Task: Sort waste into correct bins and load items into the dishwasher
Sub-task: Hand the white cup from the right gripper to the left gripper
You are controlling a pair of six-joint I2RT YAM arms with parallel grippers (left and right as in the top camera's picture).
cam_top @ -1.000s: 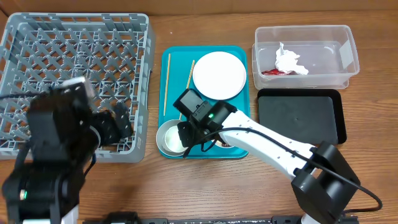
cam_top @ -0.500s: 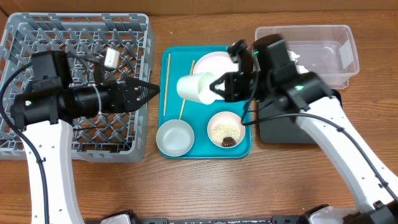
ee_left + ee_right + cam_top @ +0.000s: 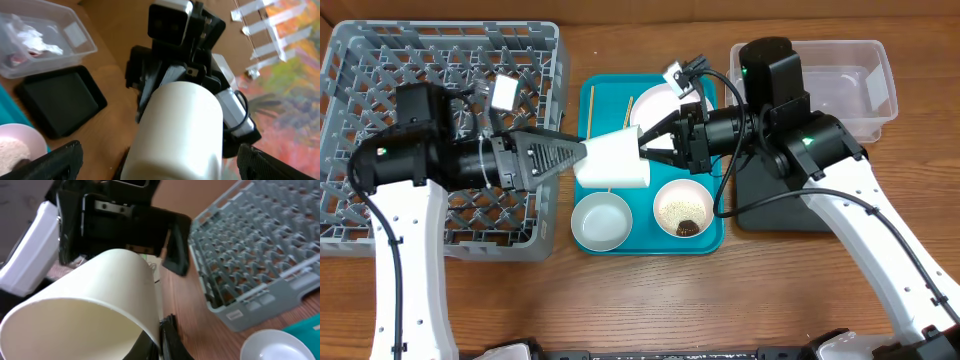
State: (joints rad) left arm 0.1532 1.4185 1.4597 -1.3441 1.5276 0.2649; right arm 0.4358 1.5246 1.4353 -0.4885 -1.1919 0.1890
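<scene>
Your small white cup (image 3: 612, 161) is in the air over the teal tray (image 3: 608, 100), lying on its side between both tools. The right gripper (image 3: 648, 148) comes in from 3 o'clock and is clamped on the cup's rim, mouth end toward its wrist camera. The left gripper (image 3: 578, 156) comes in from 9 o'clock with its fingers (image 3: 55, 160) spread wide either side of the base end, not closed (contact with the cup wall: can't tell).

Taking the cup as centre:
- The pale grey bowl (image 3: 601, 220) is at 6 o'clock, on the tray.
- The small white bowl (image 3: 657, 204) is at 5 o'clock, with rice-like grains (image 3: 675, 208) and a brown lump (image 3: 688, 227) inside.
- The round white plate (image 3: 652, 108) is at 1 o'clock, partly under the right arm.
- The chopsticks (image 3: 588, 110) are at 11 o'clock.
- The dish rack (image 3: 380, 60) is at 9 to 10 o'clock.
- The clear tub (image 3: 840, 70) is at 2 o'clock and holds the napkin (image 3: 30, 36).
- The black tray (image 3: 60, 100) is at 4 o'clock, just beside the tub.
</scene>
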